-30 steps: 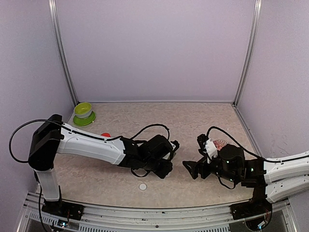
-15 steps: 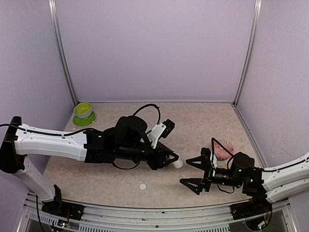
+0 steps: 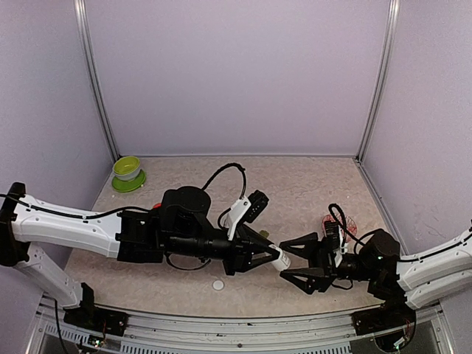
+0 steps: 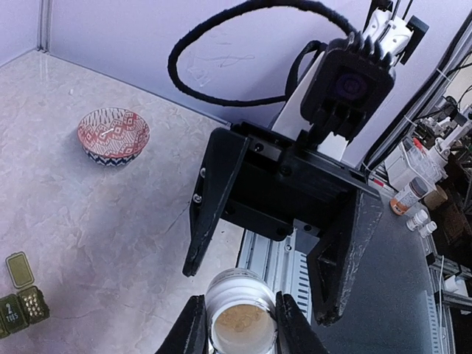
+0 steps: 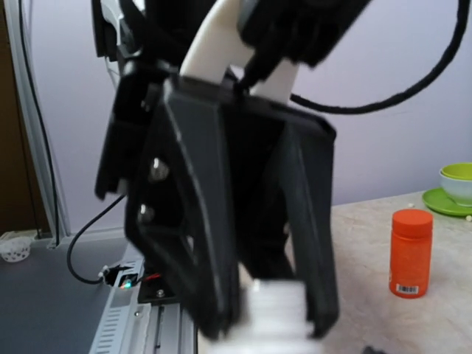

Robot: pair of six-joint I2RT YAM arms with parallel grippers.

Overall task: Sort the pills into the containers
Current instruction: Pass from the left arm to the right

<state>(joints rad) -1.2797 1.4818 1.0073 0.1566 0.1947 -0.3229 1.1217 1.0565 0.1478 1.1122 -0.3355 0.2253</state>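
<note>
My left gripper [image 3: 270, 256] is shut on a small white bottle [image 3: 279, 259] and holds it above the table. In the left wrist view the bottle [image 4: 240, 318] is uncapped, with tan pills inside, between my left gripper's [image 4: 237, 328] fingers. My right gripper [image 3: 285, 260] is open and faces left, its black fingers [image 4: 212, 199] on either side of the bottle's end, apart from it. The dark green containers [image 4: 22, 299] lie on the table at the lower left of the left wrist view, some lids up. In the top view they are mostly hidden.
A white cap [image 3: 217, 284] lies near the front edge. An orange bottle [image 5: 411, 253] stands mid-left, mostly hidden in the top view. A red patterned bowl [image 4: 113, 136] sits behind my right arm. A lime-green bowl [image 3: 127, 168] sits at the far left corner.
My left arm has carried the white bottle a little right and nearer. My right gripper has moved left, so its open fingers now flank the bottle's end.
</note>
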